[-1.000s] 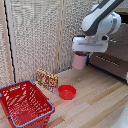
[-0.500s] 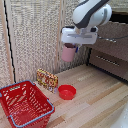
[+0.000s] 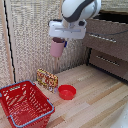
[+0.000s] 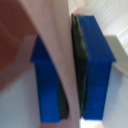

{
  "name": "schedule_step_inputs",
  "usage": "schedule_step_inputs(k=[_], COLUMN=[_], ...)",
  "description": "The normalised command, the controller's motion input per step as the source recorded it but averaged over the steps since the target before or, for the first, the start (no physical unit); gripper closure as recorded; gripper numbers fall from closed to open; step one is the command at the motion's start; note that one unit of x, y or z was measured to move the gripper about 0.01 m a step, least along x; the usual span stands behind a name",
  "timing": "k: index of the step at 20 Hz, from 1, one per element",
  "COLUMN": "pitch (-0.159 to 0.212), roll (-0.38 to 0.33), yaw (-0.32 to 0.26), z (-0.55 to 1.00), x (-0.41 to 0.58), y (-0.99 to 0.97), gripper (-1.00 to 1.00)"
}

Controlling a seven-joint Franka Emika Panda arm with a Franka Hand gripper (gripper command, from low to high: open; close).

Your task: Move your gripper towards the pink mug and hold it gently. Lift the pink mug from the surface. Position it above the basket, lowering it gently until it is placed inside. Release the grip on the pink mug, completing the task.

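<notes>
Basket (image 3: 25,102) sits low at the exterior view's left, on the wooden counter (image 3: 95,100), open top up. Mug (image 3: 57,47) hangs high in the air, carried, well clear of the counter, and to the right of the basket and farther back. So the move ahead, as I judge it, runs leftward, nearer, and down.

Mug's long axis is close to upright, rim up under the claw (image 3: 60,40), base hanging free. Nothing touches it from below.

Claw: clamped on the mug's wall. Wrist view shows two blue fingers (image 4: 95,70) with the pale pink wall (image 4: 62,60) pinched between them, one inside the rim and one outside, as best I can tell. Gap between fingers is narrow, only the wall's thickness. Grip looks to be on one side of the rim, not across the whole body.

Between mug and basket, lower down: a small patterned box (image 3: 46,80) and a red bowl (image 3: 67,92) on the counter. Both lie below the carry height, near the basket's right edge. Lowering should wait until the mug is over the basket's opening, past its grey-blue rim (image 3: 37,116).
</notes>
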Motion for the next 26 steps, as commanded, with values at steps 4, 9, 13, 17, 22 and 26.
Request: schedule_step_inputs(k=[4,9,13,17,22,26], pitch=[0.162,0.174,0.181,0.178,0.179,0.12], roll=[0.003,0.001,0.0,0.0,-0.005,-0.045], yaw=[0.077,0.061,0.035,0.042,0.065,0.062], z=[0.81,0.72,0.5,0.44,0.17,-0.1], x=[0.179,0.223,0.176,0.19,0.08,0.004], y=[0.72,0.79,0.86,0.87,0.84,0.8], gripper=[1.0,1.0,1.0,1.0,1.0,1.0])
